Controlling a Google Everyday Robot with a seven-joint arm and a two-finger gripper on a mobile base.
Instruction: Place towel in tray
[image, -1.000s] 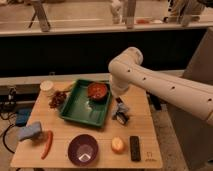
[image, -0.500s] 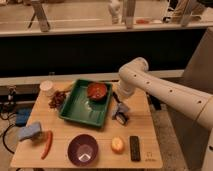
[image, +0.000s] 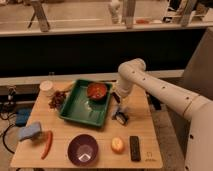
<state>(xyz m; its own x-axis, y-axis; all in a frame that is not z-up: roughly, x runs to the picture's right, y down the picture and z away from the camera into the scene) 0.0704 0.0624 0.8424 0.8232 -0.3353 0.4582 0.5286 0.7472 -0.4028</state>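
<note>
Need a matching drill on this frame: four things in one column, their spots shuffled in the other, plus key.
Things
1. towel
2. red bowl
3. orange
4. gripper

Places
A. inside the tray, at its far end
B. near the front of the table, between the purple bowl and the flat black object
C. at the table's left edge, next to the red pepper
D. just right of the tray, low over the table

Pairs: 1-C, 2-A, 3-B, 4-D
</note>
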